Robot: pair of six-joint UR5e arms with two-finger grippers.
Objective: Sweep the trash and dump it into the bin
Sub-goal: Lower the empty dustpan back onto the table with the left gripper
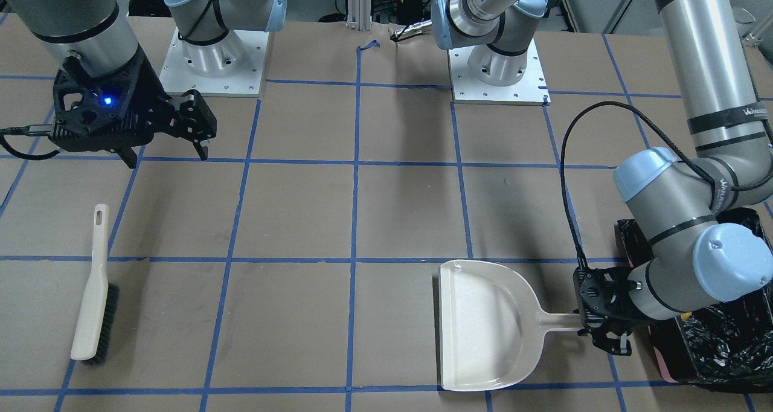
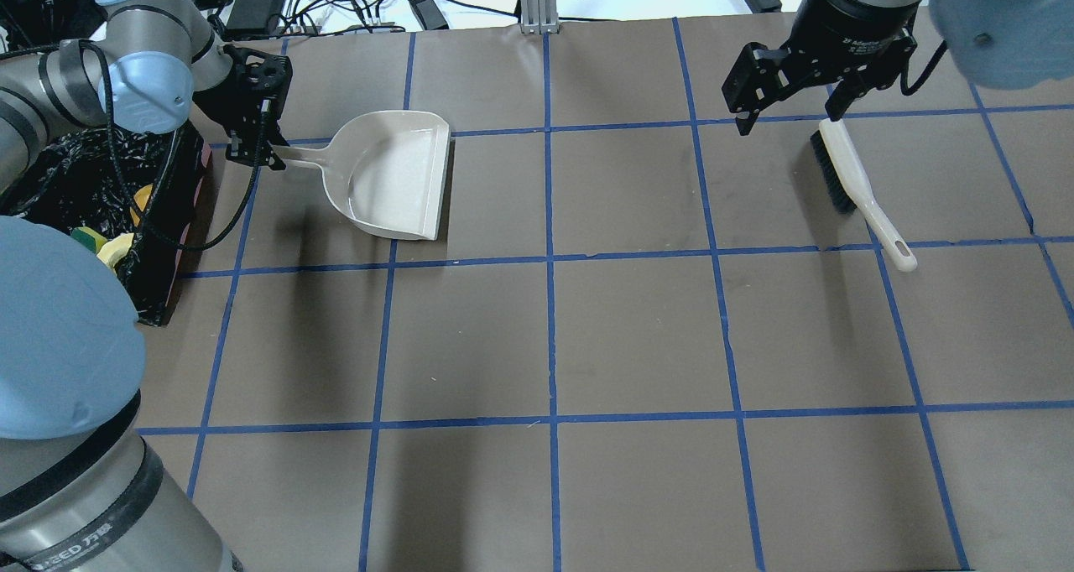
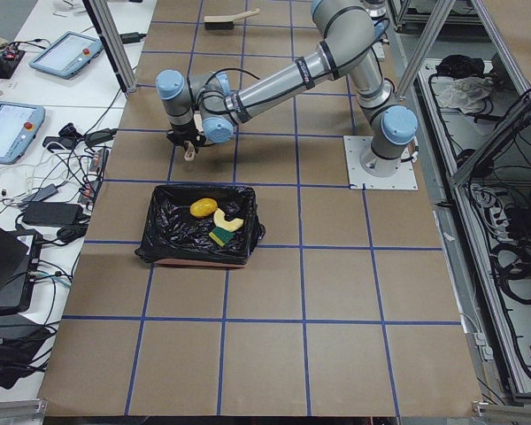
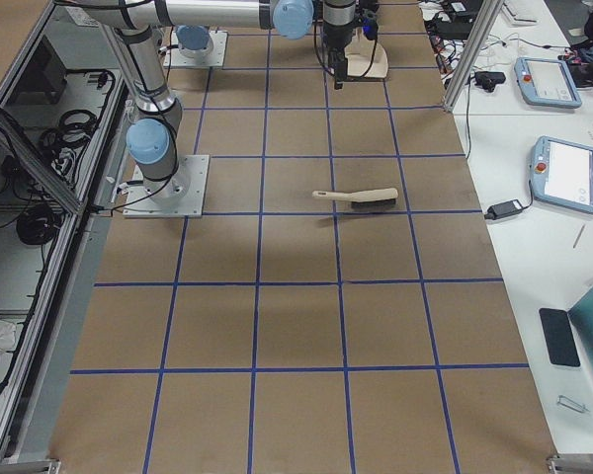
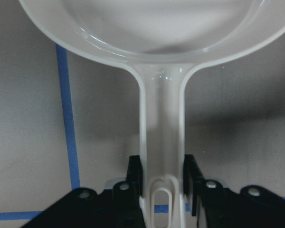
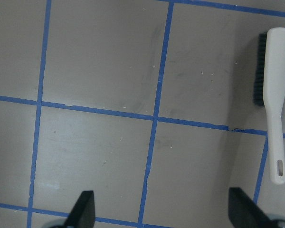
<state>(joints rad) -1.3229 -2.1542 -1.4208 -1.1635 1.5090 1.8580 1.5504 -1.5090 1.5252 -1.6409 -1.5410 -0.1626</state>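
Observation:
The trash lies inside the bin [image 3: 164,237]: the golden-brown lump [image 3: 203,207], the tan crust [image 3: 234,222] and the yellow sponge with a green side [image 3: 220,235]. The black-lined bin also shows in the overhead view [image 2: 59,178] and the front view [image 1: 724,345]. My left gripper [image 2: 264,157] [image 1: 604,334] is shut on the handle of the empty beige dustpan [image 2: 394,174] [image 1: 483,327], which is held above the table beside the bin. In the left wrist view the fingers [image 5: 135,175] clamp the handle [image 5: 162,142]. My right gripper [image 2: 789,115] [image 1: 166,152] is open and empty above the table.
A beige hand brush [image 2: 856,186] [image 1: 93,291] [image 6: 275,95] lies on the table just beyond my right gripper. Blue tape lines grid the brown table [image 2: 638,329]. Both arm bases [image 1: 211,61] stand at the table's robot side.

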